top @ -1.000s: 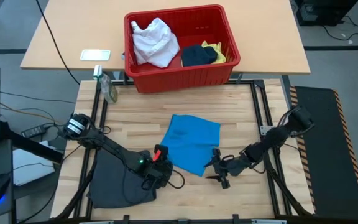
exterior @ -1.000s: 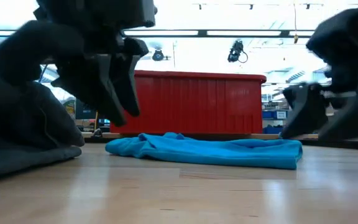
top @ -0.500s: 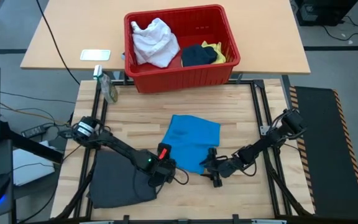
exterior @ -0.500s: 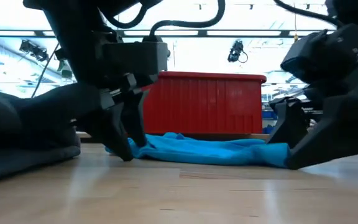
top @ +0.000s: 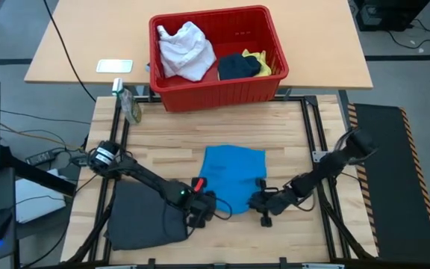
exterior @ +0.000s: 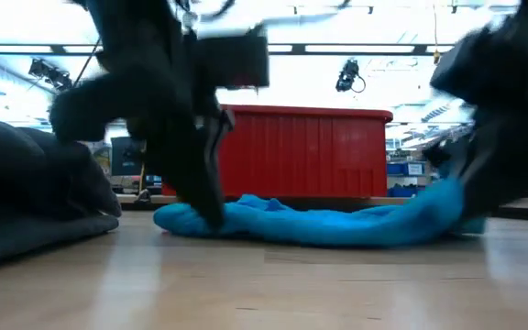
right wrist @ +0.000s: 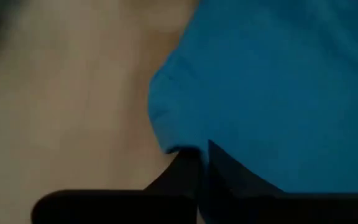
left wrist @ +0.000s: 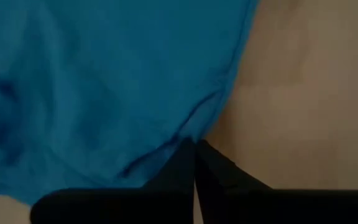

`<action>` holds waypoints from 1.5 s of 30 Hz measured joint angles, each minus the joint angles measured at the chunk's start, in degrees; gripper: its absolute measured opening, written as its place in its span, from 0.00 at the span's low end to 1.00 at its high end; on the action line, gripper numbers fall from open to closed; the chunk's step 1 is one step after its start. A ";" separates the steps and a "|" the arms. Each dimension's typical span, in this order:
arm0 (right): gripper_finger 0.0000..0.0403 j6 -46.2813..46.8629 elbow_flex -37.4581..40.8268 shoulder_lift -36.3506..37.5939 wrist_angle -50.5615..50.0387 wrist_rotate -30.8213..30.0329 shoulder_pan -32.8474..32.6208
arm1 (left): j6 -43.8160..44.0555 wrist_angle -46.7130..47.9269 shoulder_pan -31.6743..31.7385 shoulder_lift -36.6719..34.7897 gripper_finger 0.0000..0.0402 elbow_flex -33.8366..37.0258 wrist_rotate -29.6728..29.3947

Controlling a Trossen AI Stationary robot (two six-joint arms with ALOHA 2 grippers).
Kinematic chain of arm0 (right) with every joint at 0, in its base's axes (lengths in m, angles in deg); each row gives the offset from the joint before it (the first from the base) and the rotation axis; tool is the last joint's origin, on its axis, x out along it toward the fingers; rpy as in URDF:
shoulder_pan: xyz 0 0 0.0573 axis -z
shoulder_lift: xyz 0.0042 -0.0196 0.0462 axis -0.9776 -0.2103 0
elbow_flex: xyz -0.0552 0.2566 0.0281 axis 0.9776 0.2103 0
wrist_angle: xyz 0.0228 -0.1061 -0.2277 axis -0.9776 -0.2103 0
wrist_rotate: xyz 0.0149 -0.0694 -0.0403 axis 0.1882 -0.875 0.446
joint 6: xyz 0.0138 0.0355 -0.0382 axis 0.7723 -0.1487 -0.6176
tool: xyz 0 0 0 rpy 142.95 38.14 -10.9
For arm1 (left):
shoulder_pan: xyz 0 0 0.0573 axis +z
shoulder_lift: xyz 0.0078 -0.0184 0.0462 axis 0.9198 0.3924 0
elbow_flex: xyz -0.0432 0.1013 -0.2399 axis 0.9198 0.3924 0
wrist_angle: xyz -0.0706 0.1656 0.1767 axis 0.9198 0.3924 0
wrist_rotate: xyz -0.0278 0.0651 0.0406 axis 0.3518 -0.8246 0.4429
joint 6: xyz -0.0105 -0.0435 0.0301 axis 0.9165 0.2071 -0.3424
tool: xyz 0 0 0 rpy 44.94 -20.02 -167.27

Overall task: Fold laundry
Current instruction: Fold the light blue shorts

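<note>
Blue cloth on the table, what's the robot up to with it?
Both arms are working the bright blue garment, spread on the wooden table. The left pincer is shut on its near left corner, the right pincer shut on its near right corner. A dark grey garment lies at the left; white, navy and yellow pieces wait in the red basket.
</note>
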 joint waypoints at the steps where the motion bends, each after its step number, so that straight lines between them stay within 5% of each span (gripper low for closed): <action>1: 0.05 0.66 -0.04 2.29 -1.33 0.05 -0.65 | -0.59 0.37 -0.27 0.00 0.02 -1.58 0.06; 7: 0.03 2.92 -0.11 15.58 -13.85 -6.69 -4.24 | -7.97 1.18 -0.55 -0.07 0.00 -10.85 -1.16; 11: 0.04 8.94 0.01 21.69 -27.27 -14.23 -4.61 | -10.56 2.22 0.77 -0.16 0.00 -15.55 -10.91; 18: 0.03 18.19 0.54 27.77 -45.22 -26.77 -1.60 | -9.70 3.62 9.12 -0.22 0.00 -15.27 -12.88; 25: 0.04 15.72 5.41 26.50 -44.69 -29.60 9.98 | -3.60 0.98 20.18 -0.20 0.00 -8.22 -12.66; 31: 0.09 10.26 10.15 24.47 -35.57 -29.65 19.11 | -2.67 -8.06 26.37 -0.20 0.03 -2.89 -0.27; 41: 0.41 6.15 11.57 24.47 -27.65 -36.22 21.20 | -4.13 -17.14 26.89 -0.20 0.19 -2.35 -1.51; 45: 0.50 5.64 11.53 23.89 -24.56 -33.36 21.24 | -0.73 -17.95 25.52 -0.20 0.21 -2.35 -1.62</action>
